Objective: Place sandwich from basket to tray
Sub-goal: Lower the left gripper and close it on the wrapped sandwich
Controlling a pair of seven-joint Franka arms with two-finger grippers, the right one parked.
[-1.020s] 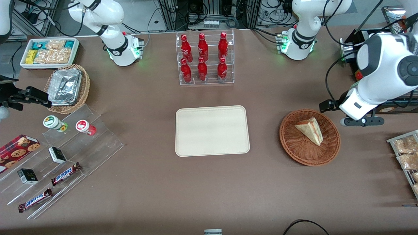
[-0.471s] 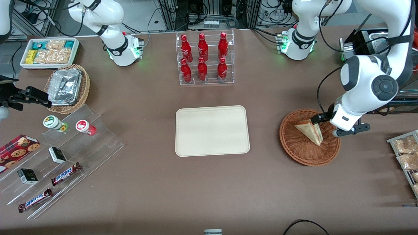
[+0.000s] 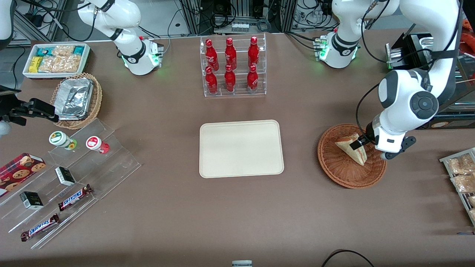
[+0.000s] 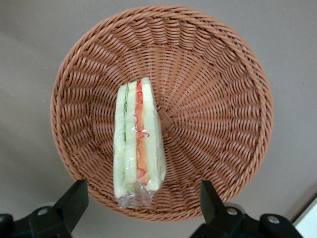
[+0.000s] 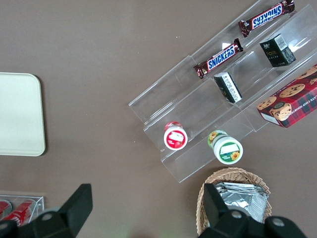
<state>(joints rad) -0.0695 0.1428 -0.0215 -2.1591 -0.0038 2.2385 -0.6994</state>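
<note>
The sandwich (image 3: 346, 144), a pale bread wedge in clear wrap, lies in the reddish-brown wicker basket (image 3: 334, 174) toward the working arm's end of the table. In the left wrist view the sandwich (image 4: 136, 144) shows its green and red filling edge, resting on the basket (image 4: 223, 99) weave. My left gripper (image 3: 371, 150) hangs just above the sandwich, open, one finger on either side and nothing held. The wrist camera shows the gripper (image 4: 141, 201) with its fingertips (image 4: 74, 198) spread wide over the basket rim. The cream tray (image 3: 241, 148) lies flat at the table's middle, beside the basket.
A clear rack of red bottles (image 3: 233, 66) stands farther from the front camera than the tray. A wire rack of snack packets (image 3: 460, 174) sits at the working arm's end. Acrylic steps with candy bars (image 3: 74, 196), a foil-tray basket (image 3: 76, 98) and a white bin (image 3: 55, 59) fill the parked arm's end.
The left arm has come down at the working arm's end of the table. Its gripper moved lower over the sandwich. The sandwich has not moved.
</note>
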